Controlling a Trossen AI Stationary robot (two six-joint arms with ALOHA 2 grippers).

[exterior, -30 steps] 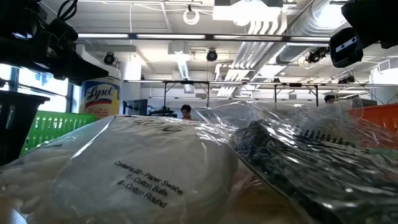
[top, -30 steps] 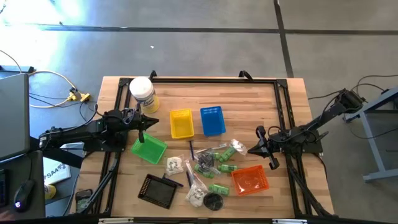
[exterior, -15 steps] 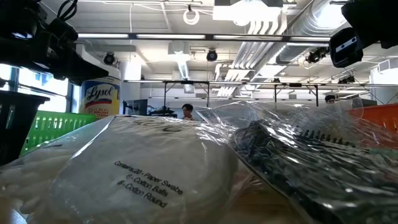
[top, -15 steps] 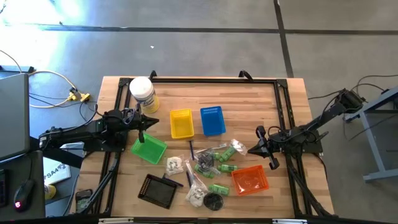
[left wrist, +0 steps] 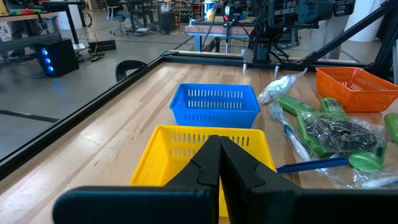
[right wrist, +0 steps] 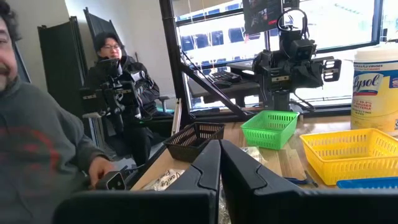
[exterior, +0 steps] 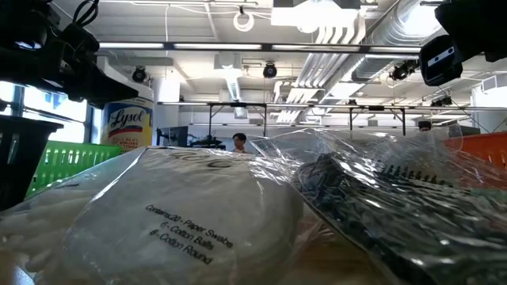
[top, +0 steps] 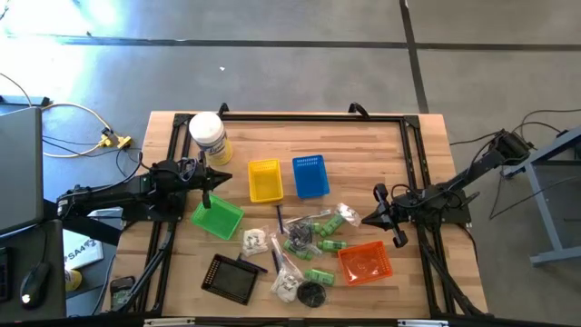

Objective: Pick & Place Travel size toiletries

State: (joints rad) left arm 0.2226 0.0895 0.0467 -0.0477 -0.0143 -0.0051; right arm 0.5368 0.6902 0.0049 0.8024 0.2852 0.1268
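a: containers, taking the yellow basket (top: 265,180) as marker?

b: yellow basket shows nothing inside. blue basket (top: 310,175) just beside it, toward the right arm, same. green basket (top: 217,218) near it on the left arm's side, nothing seen in it. orange basket (top: 365,262) well apart, past the pile. black tray (top: 231,278) well apart, by the near table edge.

a: the toiletries?

b: all loose on the wood between the yellow and orange baskets: green bottles (top: 327,244), a packet of cotton swabs (top: 255,241), a black round piece (top: 311,293). lysol jar (top: 208,137) stands behind the yellow basket.

a: arms?

b: left gripper (top: 208,179) hovers level beside the yellow basket, fingers (left wrist: 211,163) pressed together, holding nothing. right gripper (top: 373,216) raised near the orange basket, fingers (right wrist: 214,163) pressed together too, nothing held.
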